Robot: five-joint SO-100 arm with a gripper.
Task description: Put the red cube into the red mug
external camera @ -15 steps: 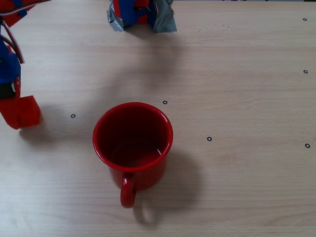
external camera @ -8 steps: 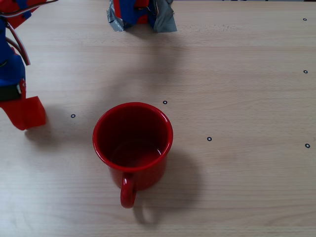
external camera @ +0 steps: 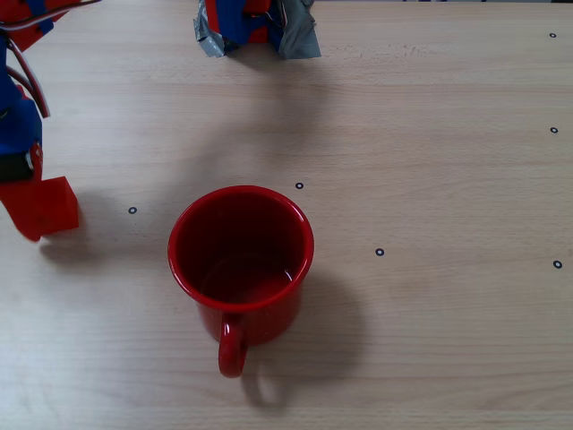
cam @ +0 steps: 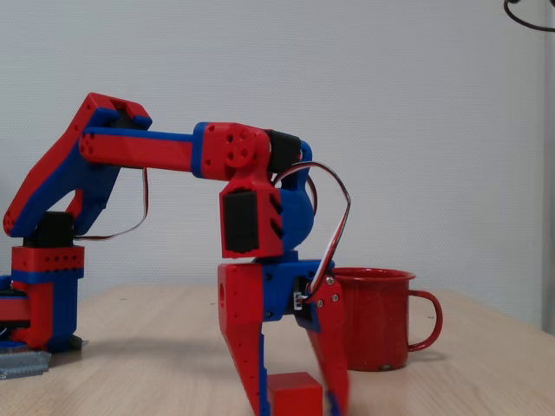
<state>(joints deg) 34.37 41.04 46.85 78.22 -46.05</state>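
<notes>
The gripper (cam: 295, 403) straddles the red cube (cam: 296, 393) on the table (external camera: 430, 161), fingers spread either side; whether they touch it yet is hard to tell. The cube appears not yet lifted. The red mug (external camera: 241, 253) stands upright and empty, well apart, handle toward the overhead camera.

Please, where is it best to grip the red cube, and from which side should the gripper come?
Judging by the side-on fixed view, grip the red cube across its two flat side faces, coming from above: it sits flat on the table, and the gripper already straddles it, jaws open.
</notes>
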